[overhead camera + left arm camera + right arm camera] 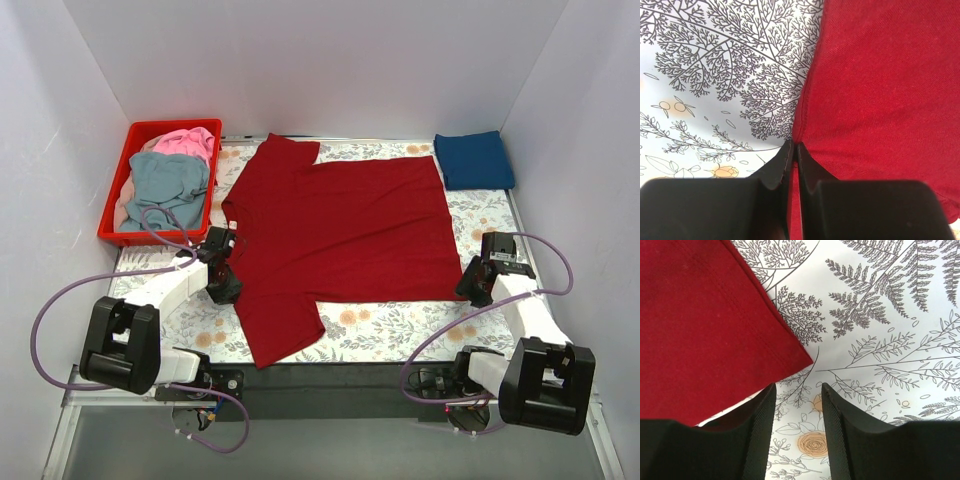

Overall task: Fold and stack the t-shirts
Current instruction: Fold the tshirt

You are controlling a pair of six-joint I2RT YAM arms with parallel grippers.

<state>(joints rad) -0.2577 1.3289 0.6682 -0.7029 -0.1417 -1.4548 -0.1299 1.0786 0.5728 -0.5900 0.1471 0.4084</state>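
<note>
A dark red t-shirt (340,230) lies spread flat on the flowered cloth, collar to the left, hem to the right. My left gripper (225,285) is shut on its near shoulder edge; in the left wrist view the jaws (794,150) pinch the red cloth (880,90). My right gripper (478,285) is open and empty just off the shirt's near hem corner (800,357), over bare cloth (796,405). A folded navy blue t-shirt (474,160) lies at the far right. Grey-blue (168,185) and pink (186,142) shirts lie in the basket.
A red plastic basket (113,205) stands at the far left. The flowered tablecloth (400,325) covers the table. White walls close in the left, back and right. A dark bar runs along the near edge (330,375).
</note>
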